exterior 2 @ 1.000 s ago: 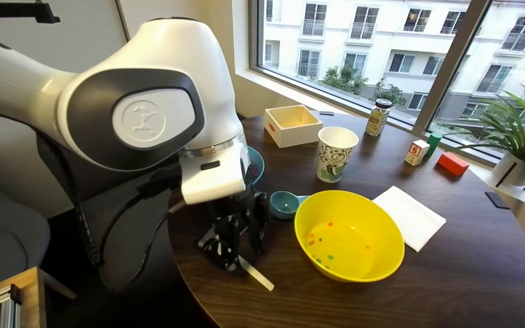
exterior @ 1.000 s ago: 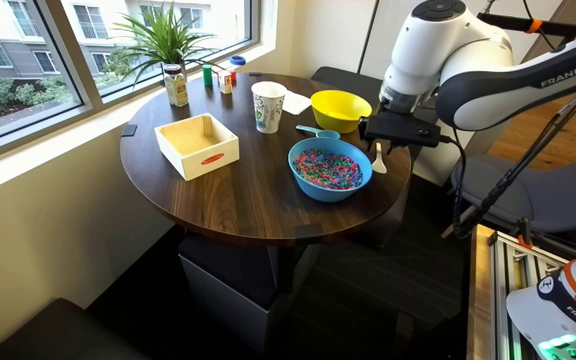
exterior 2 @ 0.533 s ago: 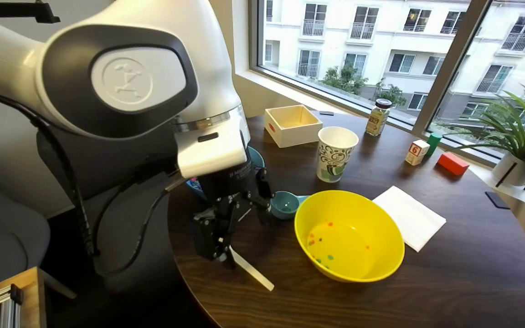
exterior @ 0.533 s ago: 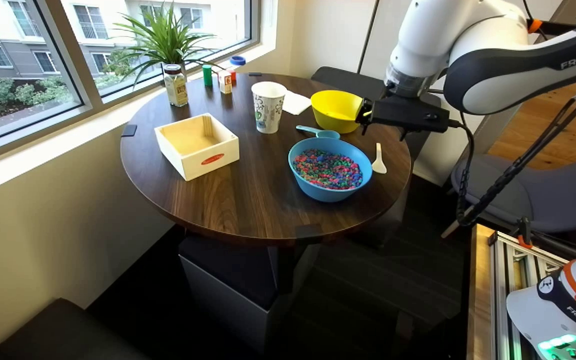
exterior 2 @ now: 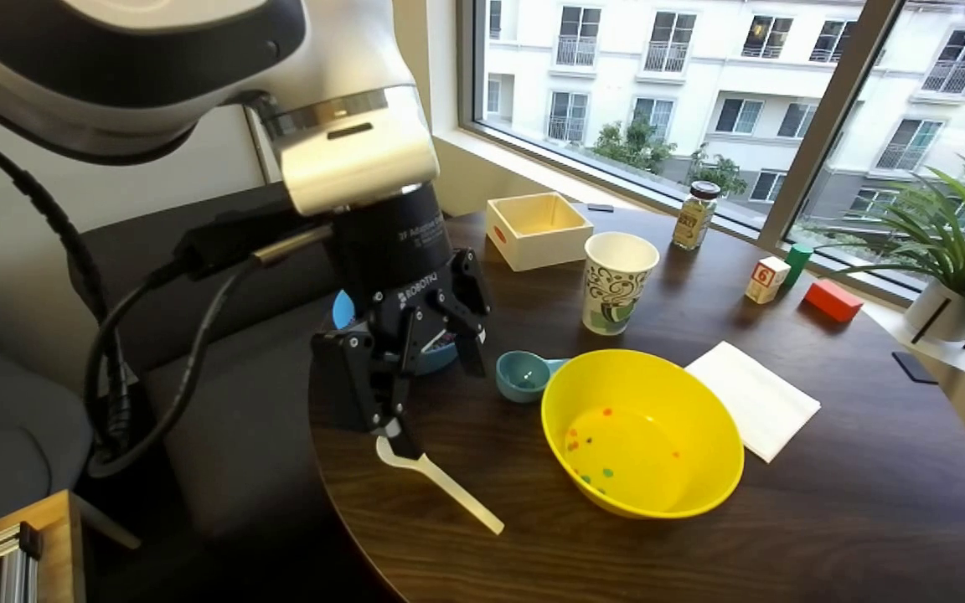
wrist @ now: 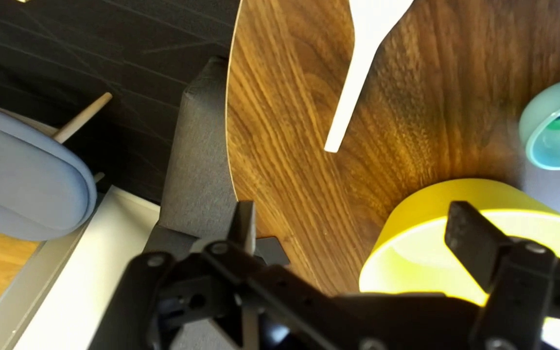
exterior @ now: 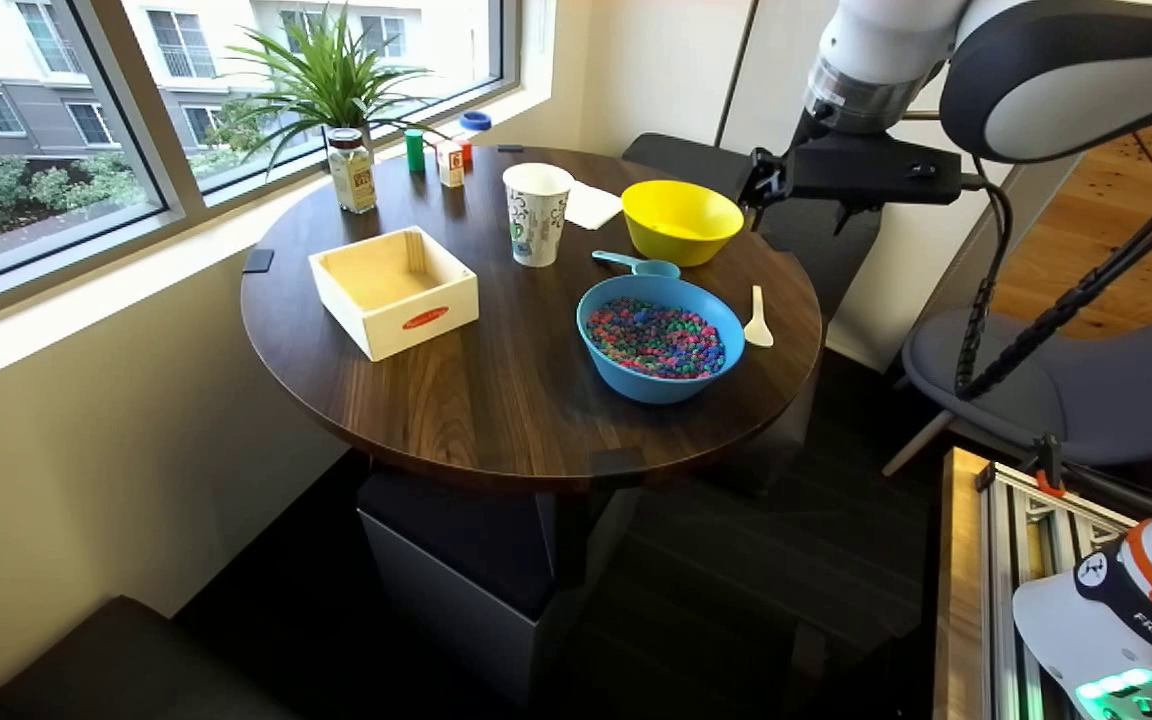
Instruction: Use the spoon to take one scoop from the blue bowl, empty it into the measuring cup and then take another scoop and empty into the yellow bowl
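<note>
- Spoon [exterior: 757, 325]: loose on the bench [exterior: 496, 400], just beside the blue bowl [exterior: 656, 390], btwn it & the bench edge.
- Blue bowl: lots of coloured bits [exterior: 656, 338] in it.
- Measuring cup [wrist: 547, 99] (teal, w/ handle): btwn blue bowl & yellow bowl [exterior 2: 646, 461]; a couple of bits show in the cup, a few on the yellow bowl's floor.
- End effector [wrist: 358, 231]: jaws wide apart, nothing btwn them, up off the bench. Overlap w/ the spoon in an exterior view is just line of sight.
- Your step, my guess: both scoops prob done, so clear off. Lift straight up first, jaws left wide; don't swing low, b/c wrist view has one jaw overlapping the yellow bowl's rim.
- If you want another scoop, come down over mid-handle & close gently across it; thin, prob skids if pinched off-centre.
</note>
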### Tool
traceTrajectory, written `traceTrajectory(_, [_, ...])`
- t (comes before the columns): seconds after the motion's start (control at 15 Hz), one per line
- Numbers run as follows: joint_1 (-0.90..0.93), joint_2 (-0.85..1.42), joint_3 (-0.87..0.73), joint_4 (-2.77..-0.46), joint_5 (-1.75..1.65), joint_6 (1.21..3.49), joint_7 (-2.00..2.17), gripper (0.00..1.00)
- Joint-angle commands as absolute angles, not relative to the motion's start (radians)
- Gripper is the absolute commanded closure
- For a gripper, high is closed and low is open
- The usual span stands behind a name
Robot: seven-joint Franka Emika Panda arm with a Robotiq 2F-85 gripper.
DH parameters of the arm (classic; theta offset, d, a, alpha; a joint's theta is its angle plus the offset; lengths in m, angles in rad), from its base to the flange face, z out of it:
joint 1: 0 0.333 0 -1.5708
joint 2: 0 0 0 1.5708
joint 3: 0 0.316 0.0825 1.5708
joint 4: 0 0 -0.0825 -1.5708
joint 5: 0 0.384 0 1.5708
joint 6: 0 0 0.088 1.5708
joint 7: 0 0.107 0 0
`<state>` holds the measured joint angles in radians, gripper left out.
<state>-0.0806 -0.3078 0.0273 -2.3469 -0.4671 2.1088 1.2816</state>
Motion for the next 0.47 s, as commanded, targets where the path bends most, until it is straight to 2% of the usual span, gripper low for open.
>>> traceTrajectory(0.0, [-0.096,-0.320,0.043,-2.343,-0.461,2.103,1.261,0.00])
traceTrajectory(0.4, [-0.097,-0.344,0.048,-2.340,-0.457,2.093,1.233,0.00])
